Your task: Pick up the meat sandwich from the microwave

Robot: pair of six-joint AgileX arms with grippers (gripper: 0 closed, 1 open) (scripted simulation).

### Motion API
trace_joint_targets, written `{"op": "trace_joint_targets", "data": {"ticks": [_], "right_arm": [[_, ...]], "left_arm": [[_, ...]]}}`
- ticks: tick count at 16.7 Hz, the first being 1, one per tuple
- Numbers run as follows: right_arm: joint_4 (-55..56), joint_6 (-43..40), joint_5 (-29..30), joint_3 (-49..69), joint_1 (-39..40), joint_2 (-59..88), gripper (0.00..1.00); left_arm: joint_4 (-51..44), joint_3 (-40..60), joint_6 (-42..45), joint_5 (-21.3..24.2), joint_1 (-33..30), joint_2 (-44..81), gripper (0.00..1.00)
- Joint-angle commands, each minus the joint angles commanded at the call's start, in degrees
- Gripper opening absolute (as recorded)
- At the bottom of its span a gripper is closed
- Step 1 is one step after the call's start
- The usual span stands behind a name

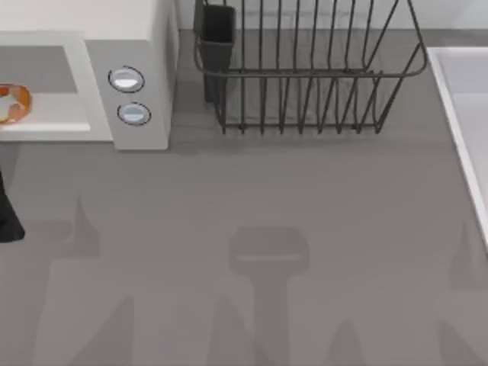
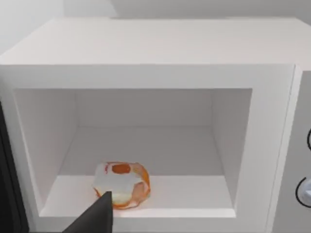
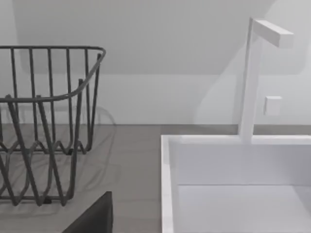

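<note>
Meat sandwich [image 2: 121,184]: sits on the pale floor of the open cavity, close to the front lip and toward the side away from the knobs; in the top view it shows at the far left edge [image 1: 14,103], orange-brown rim around a whitish centre.
Microwave [image 1: 145,46]: off-white box at the top left of the grey tabletop [image 1: 252,198], two round silver-blue knobs on its side panel.
Left gripper: a dark finger tip [image 2: 99,213] rises in the left wrist view just in front of the sandwich, outside the cavity; whether the fingers are spread or closed cannot be told.
Left arm [image 1: 8,217]: a dark part at the top view's left edge, below the microwave.
Right gripper: a dark finger tip [image 3: 97,216] appears in the right wrist view; finger state cannot be told.
Dish rack [image 1: 305,69]: black wire, right of the microwave.
Sink [image 3: 233,184]: white basin with a white tap, beside the rack.
</note>
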Motion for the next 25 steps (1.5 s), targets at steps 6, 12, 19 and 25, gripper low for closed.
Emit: {"op": "trace_joint_targets", "data": {"ticks": [6, 12, 19, 25], "right_arm": [[0.00, 0.00, 0.00, 0.00, 0.00, 0.00, 1.00], [0.00, 0.00, 0.00, 0.00, 0.00, 0.00, 1.00], [0.00, 0.00, 0.00, 0.00, 0.00, 0.00, 1.00], [0.00, 0.00, 0.00, 0.00, 0.00, 0.00, 1.00]], "left_arm": [[15.03, 12.60, 1.18, 2.95, 2.58, 32.48, 1.00], [31.64, 26.56, 2.44, 6.22, 5.39, 68.29, 1.00], [47.78, 40.17, 3.65, 9.38, 8.07, 102.97, 1.00], [54.46, 45.79, 4.17, 10.68, 9.18, 117.31, 1.00]]}}
